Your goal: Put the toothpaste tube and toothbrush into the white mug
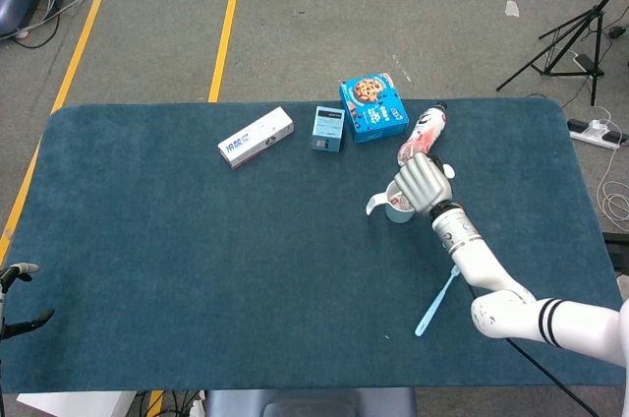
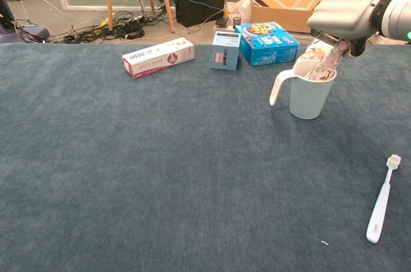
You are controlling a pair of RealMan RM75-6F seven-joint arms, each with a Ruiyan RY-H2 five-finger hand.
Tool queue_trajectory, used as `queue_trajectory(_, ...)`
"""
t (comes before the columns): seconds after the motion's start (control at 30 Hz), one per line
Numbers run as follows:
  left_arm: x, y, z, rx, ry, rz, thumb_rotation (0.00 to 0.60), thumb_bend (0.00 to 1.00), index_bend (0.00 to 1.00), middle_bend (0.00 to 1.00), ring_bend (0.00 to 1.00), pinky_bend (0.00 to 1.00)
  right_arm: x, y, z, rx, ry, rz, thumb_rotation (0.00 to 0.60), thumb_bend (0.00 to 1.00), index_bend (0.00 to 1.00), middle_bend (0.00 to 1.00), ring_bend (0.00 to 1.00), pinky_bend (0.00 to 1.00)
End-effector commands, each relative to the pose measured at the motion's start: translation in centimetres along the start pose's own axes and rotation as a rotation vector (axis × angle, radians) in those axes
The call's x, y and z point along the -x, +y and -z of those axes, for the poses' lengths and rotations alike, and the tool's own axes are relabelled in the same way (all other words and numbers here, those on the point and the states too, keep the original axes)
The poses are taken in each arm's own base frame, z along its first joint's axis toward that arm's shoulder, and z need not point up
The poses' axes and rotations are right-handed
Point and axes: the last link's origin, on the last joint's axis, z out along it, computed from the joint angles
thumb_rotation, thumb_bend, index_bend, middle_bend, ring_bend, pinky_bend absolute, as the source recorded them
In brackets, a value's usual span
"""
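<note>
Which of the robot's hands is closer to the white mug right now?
The right hand. It sits just above the white mug, over the toothpaste tube sticking out of it. The left hand is far off at the table's opposite near corner.

Silver-grey right hand (image 1: pixel 423 185) with ribbed fingers (image 2: pixel 350 4), metallic wrist, white forearm with black bands

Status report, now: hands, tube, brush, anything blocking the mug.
Right hand over white mug, holding toothpaste tube, lower end in the mug. Left hand idle at table edge. Toothbrush on the cloth, untouched. Nothing blocking.
</note>
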Motion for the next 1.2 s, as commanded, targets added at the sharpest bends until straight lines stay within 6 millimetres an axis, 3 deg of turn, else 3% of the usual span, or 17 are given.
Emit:
queue_trajectory(0.03, 0.0, 0.0, 0.0, 0.000, 0.000, 0.000, 0.600, 0.00, 0.32, 0.40, 0.33, 0.28, -0.1, -0.2, -0.1, -0.004, -0.005, 0.003, 0.600, 0.19, 0.71, 1.00, 1.00, 1.00)
queue_trajectory(0.8, 0.0, 0.0, 0.1, 0.002, -0.001, 0.004, 0.600, 0.00, 0.32, 0.40, 0.33, 0.28, -0.9, -1.8, -0.9, -0.036, -0.048, 0.003, 0.600, 0.19, 0.71, 1.00, 1.00, 1.00)
queue_trajectory(1.2, -0.1, 0.0, 0.1, 0.004, 0.001, 0.006, 0.600, 0.00, 0.31, 0.40, 0.33, 0.28, -1.4, -1.9, -1.0, -0.036, -0.044, -0.009, 0.600, 0.19, 0.47, 1.00, 1.00, 1.00)
